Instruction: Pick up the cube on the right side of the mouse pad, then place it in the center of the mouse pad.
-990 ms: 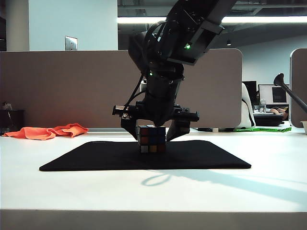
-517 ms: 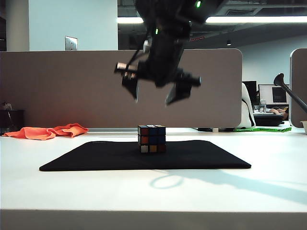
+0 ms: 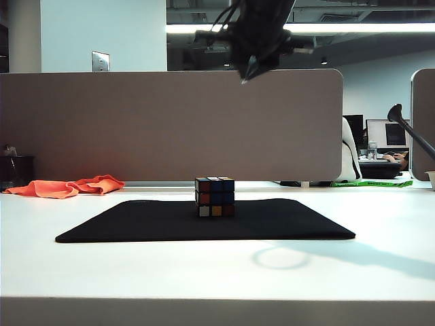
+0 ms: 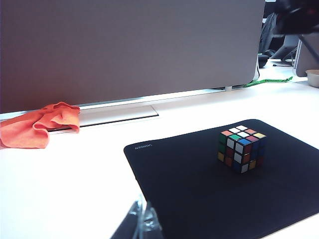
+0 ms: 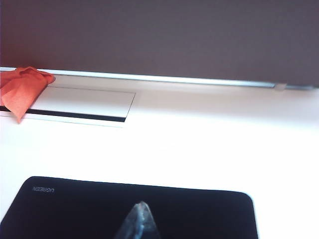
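The small black-edged puzzle cube (image 3: 215, 197) with glossy coloured stickers sits centrally on the thin matte black mouse pad (image 3: 136, 224). At twelve o'clock above, the right gripper (image 3: 249, 73) hangs pressed together, empty. The left gripper (image 4: 142, 224) shows only its tip; cannot tell.

A white table (image 3: 380, 265) carries the black mouse pad (image 3: 136, 224) beneath the raised jaws, an orange cloth (image 3: 68, 186) well off to their side.

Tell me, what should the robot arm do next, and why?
Probably just pull the shut right gripper back to rest. The small multicoloured puzzle cube already sits alone near the middle of the flat black mouse pad, so nothing seems left. The left gripper waits beside the pad.
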You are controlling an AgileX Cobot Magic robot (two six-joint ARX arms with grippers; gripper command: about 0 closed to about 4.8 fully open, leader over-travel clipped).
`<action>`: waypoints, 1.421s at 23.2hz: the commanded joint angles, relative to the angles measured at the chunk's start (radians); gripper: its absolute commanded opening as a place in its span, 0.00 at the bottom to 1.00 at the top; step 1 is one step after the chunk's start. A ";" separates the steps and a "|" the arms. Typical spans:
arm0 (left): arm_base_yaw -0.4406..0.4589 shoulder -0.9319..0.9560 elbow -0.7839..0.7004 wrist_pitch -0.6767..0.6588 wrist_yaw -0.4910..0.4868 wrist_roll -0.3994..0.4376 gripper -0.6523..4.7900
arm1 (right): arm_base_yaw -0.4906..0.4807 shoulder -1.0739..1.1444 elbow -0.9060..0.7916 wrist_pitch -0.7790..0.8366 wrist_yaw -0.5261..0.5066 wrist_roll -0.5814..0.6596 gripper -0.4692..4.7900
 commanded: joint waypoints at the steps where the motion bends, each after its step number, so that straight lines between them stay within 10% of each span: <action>1: 0.000 0.001 0.004 0.016 0.003 -0.005 0.11 | -0.017 -0.035 0.002 -0.033 0.000 -0.029 0.08; 14: 0.000 0.001 0.003 -0.010 0.003 -0.064 0.11 | -0.113 -0.360 -0.270 0.009 -0.001 -0.059 0.08; 33: 0.000 0.001 0.003 -0.010 0.006 -0.068 0.11 | -0.315 -1.499 -1.191 0.008 -0.140 -0.227 0.08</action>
